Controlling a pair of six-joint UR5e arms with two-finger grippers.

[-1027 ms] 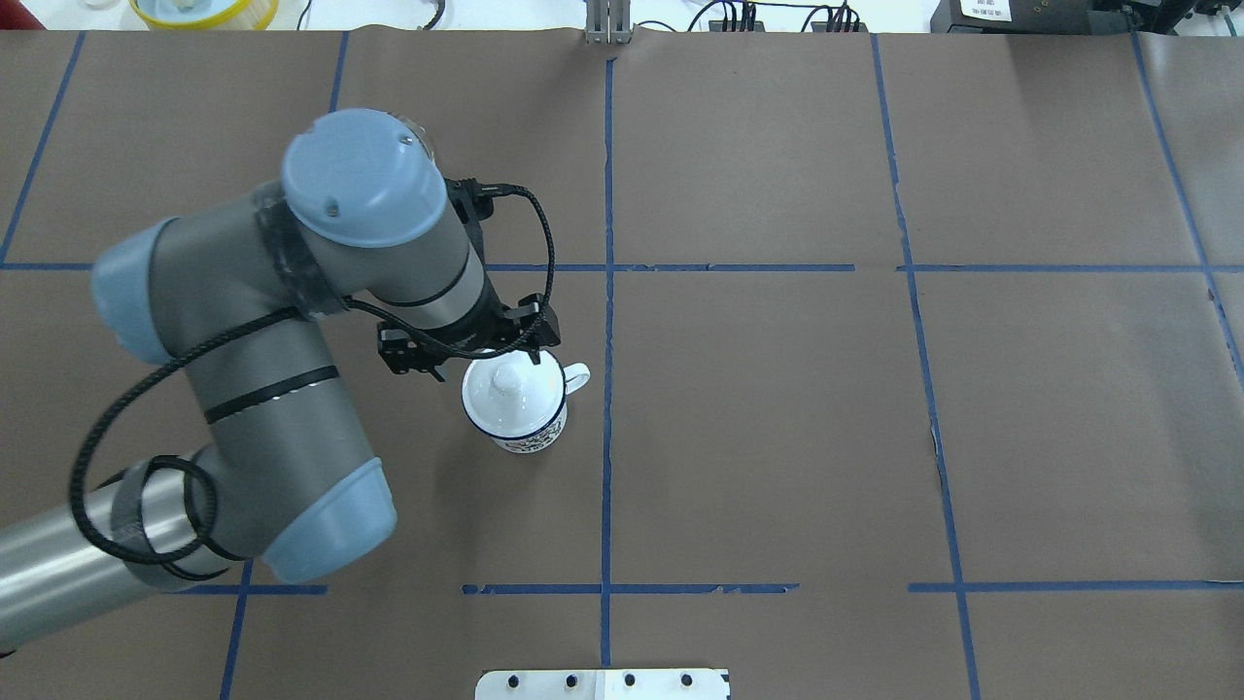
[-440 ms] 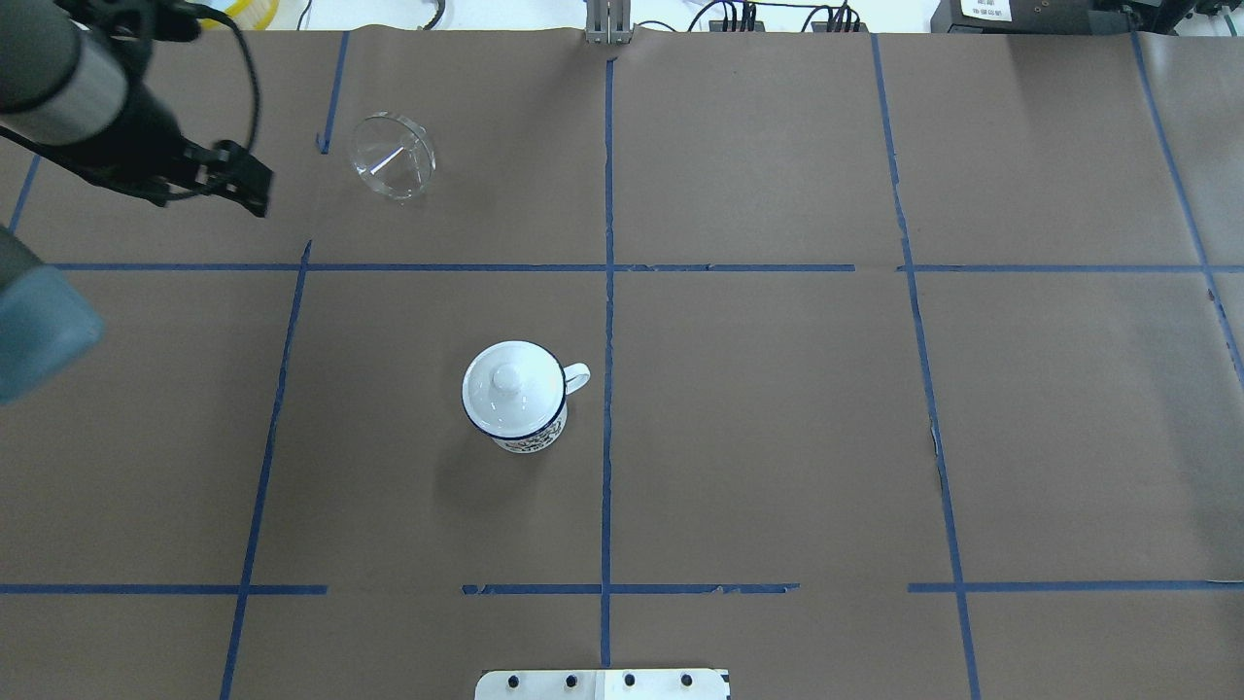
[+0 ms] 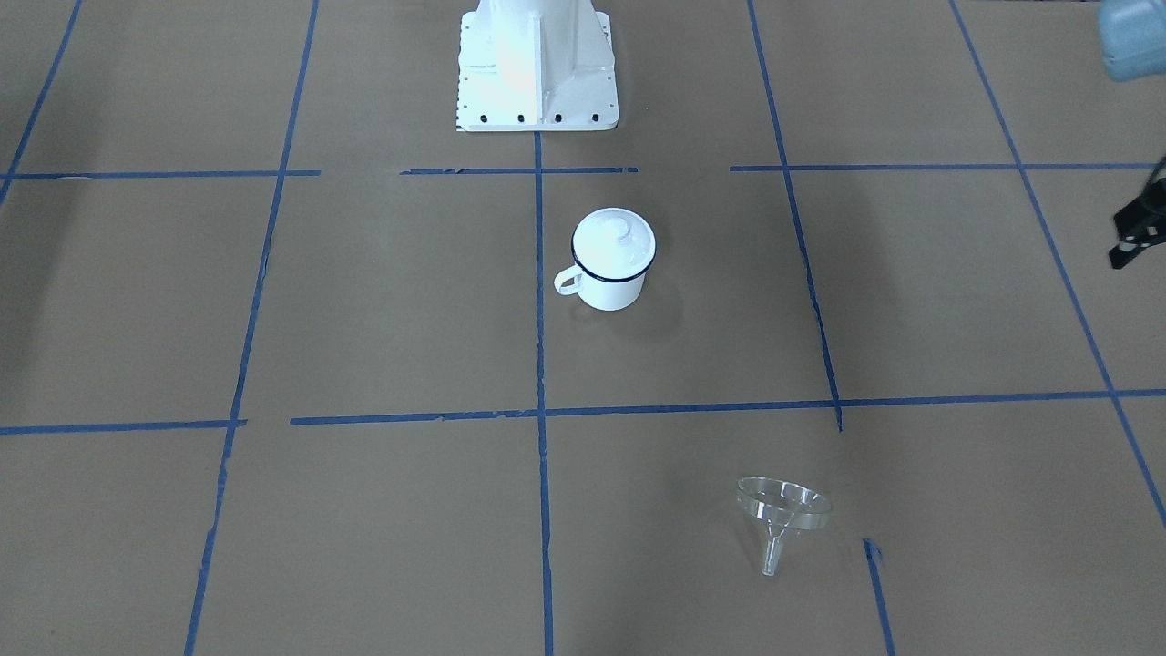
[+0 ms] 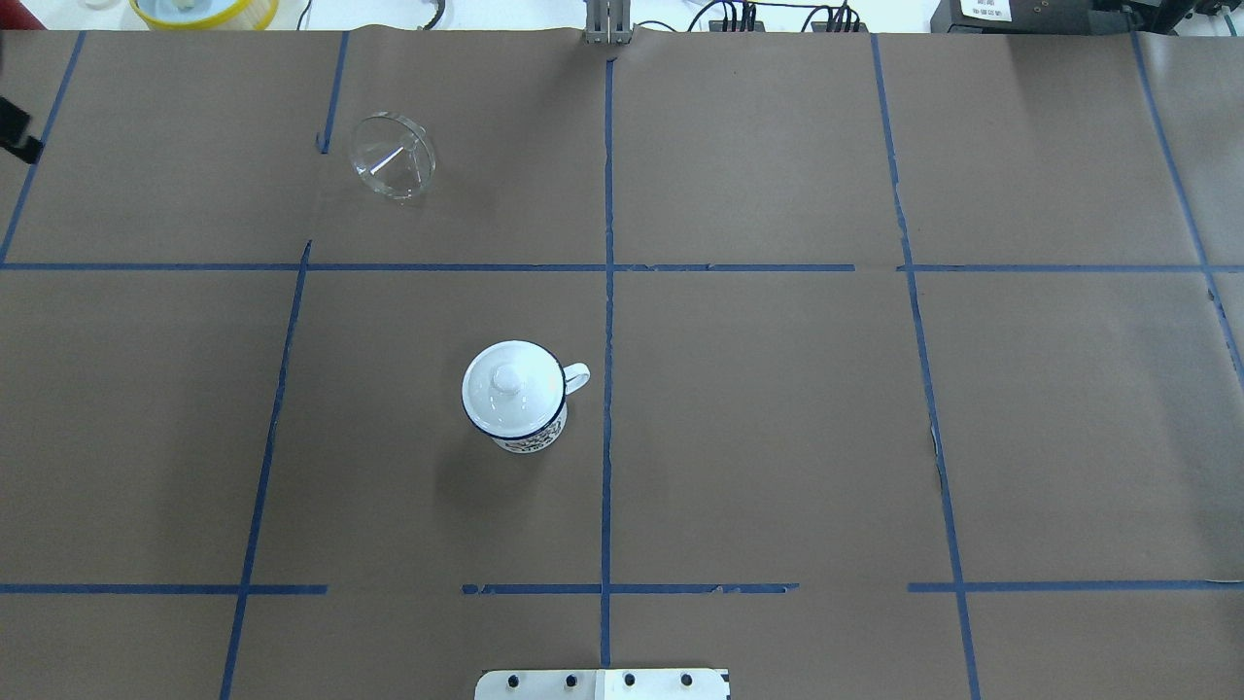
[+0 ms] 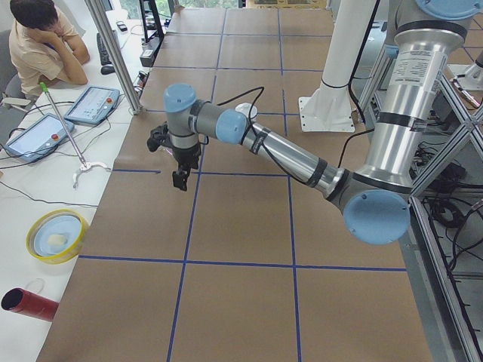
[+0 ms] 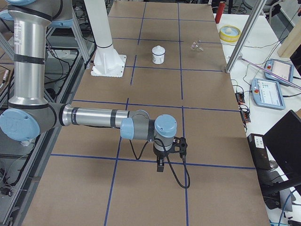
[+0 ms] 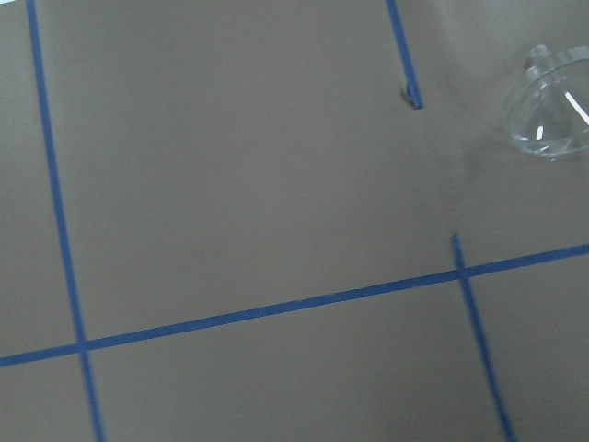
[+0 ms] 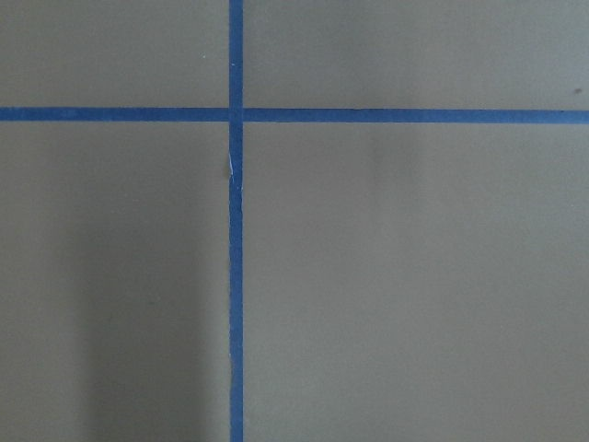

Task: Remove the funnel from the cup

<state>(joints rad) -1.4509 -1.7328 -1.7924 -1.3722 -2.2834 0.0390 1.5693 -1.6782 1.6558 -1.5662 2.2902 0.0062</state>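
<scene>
The clear funnel [image 4: 392, 156] lies on its side on the brown table, apart from the cup; it also shows in the front view [image 3: 783, 512] and the left wrist view [image 7: 552, 115]. The white mug [image 4: 533, 437] with a dark blue rim stands upright mid-table [image 3: 612, 290], with a white knobbed lid [image 4: 507, 384] on it. My left gripper [image 5: 179, 179] hangs above the table's left end, well left of the funnel; only a black bit of it shows at the overhead edge [image 4: 15, 131], and it is open. My right gripper [image 6: 161, 165] hangs over bare table far to the right; I cannot tell its state.
The white robot base plate [image 3: 537, 64] stands at the near edge of the table. A yellow bowl [image 5: 54, 235], a red tube [image 5: 26, 302], tablets and a seated person [image 5: 41, 38] are beyond the far edge. Blue tape lines grid the table.
My left arm has swung away from beside the mug, back to the far left, almost out of the overhead view. The funnel, earlier hidden behind the arm, now shows. The mug has not moved.
</scene>
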